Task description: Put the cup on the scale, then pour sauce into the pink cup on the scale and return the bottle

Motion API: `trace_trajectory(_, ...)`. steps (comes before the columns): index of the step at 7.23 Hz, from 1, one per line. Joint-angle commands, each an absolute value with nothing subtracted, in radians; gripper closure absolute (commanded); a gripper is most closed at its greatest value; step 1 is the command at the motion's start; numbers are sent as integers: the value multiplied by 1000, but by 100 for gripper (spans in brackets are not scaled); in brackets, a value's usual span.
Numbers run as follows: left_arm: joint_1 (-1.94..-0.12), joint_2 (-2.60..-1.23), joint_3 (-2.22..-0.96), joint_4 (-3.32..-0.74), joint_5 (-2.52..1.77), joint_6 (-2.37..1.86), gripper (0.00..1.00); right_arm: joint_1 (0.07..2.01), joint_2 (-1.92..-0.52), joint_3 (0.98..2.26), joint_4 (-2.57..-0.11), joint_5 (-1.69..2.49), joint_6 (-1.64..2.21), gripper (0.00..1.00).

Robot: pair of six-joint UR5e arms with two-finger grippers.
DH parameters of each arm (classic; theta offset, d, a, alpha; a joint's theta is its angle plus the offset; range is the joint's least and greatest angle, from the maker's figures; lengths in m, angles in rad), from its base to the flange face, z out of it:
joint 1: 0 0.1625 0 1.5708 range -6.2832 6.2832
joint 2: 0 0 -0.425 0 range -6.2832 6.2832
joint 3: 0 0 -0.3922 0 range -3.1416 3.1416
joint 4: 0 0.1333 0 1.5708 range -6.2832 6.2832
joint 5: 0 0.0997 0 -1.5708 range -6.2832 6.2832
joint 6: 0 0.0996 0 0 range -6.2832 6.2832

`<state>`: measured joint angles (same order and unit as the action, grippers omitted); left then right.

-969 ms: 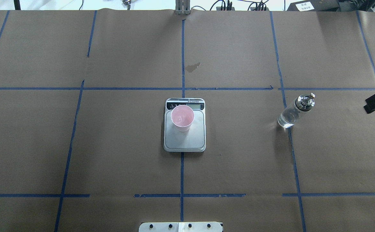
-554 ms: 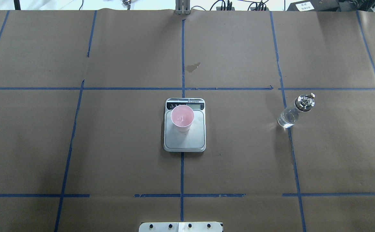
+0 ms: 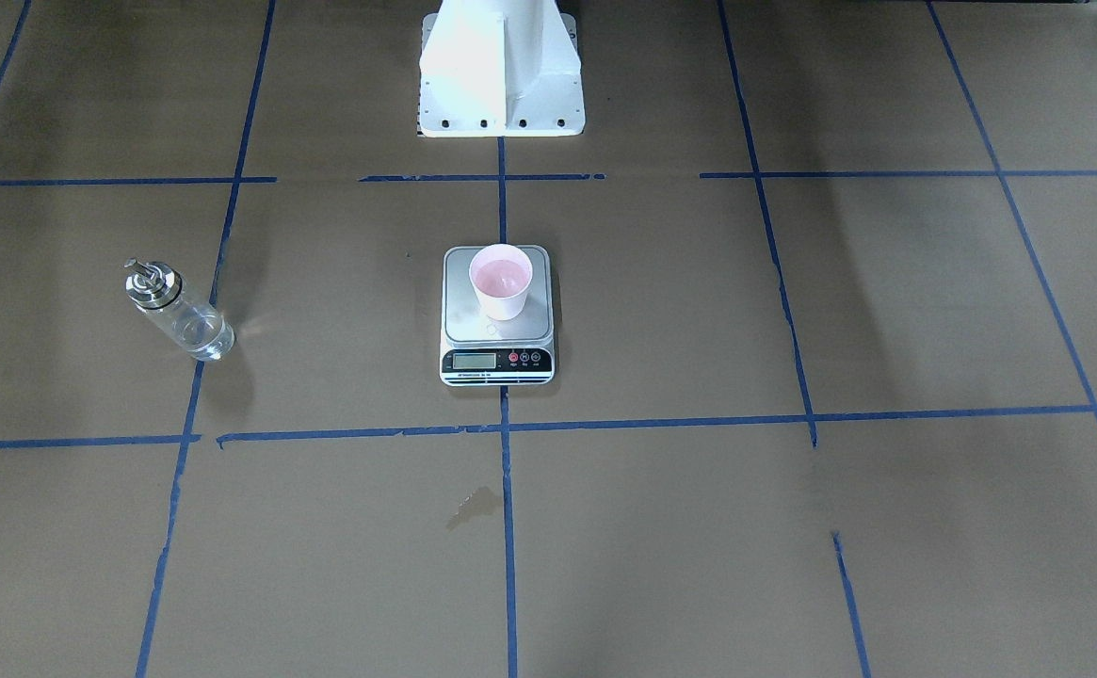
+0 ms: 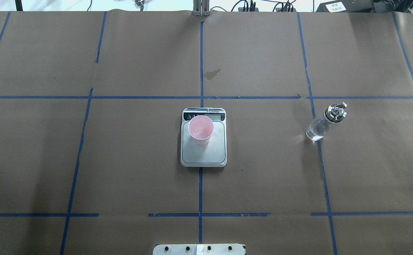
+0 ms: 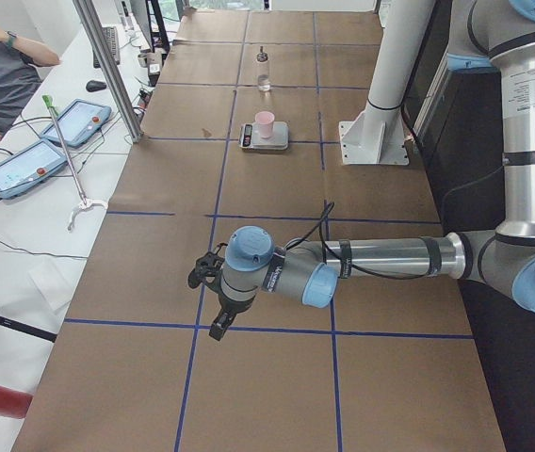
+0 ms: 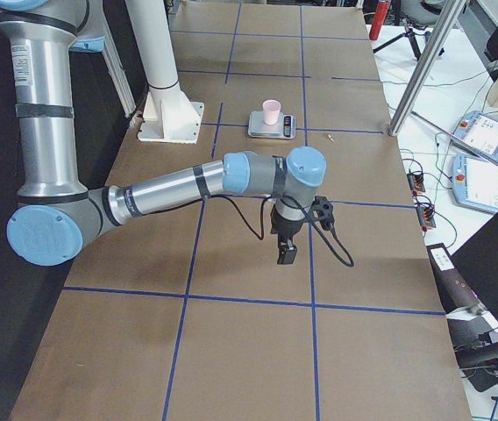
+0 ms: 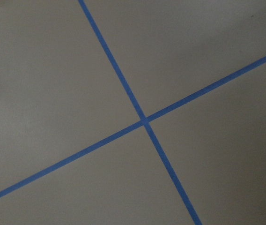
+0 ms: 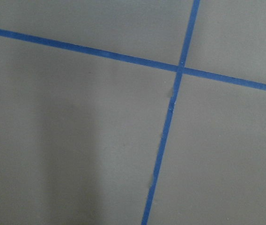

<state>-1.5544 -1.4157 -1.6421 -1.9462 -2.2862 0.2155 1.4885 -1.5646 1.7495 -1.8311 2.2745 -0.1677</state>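
Right pincer (image 6: 283, 255) withdrawn off to side, well apart from bottle (image 4: 325, 122); opening: cannot tell.

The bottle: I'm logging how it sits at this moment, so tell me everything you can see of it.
The bottle is small, clear glass and cylindrical, with a shiny silver pour-spout cap. Colourless liquid shows inside, but its level is hard to read. It stands upright on the brown paper, its base at a blue tape line, well to the robot's right of the scale. No gripper touches it.
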Motion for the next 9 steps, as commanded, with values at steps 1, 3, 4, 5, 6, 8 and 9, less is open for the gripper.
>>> trace_trajectory(1,-1554,-1429,-1626,-1848,-2289,213,0,1505,-1630,1619,-1546,2276,-160,0)
trace_trajectory(3,-1555,-1497,-1667,-1647,-2289,213,0,1554,-1646,1608,-1536,2371,-120,0)
trace_trajectory(4,-1557,-1494,-1686,-1622,-2289,216,0,1557,-1655,1609,-1532,2385,-88,0)
trace_trajectory(5,-1560,-1480,-1690,-1634,-2292,233,0,1569,-1646,1615,-1531,2385,-83,0)
trace_trajectory(6,-1560,-1492,-1686,-1634,-2292,239,0,1580,-1643,1611,-1531,2385,-83,0)
trace_trajectory(8,-1562,-1497,-1686,-1635,-2292,241,0,1588,-1640,1611,-1529,2385,-83,0)
trace_trajectory(9,-1563,-1497,-1687,-1635,-2292,241,0,1588,-1637,1614,-1529,2385,-48,0)
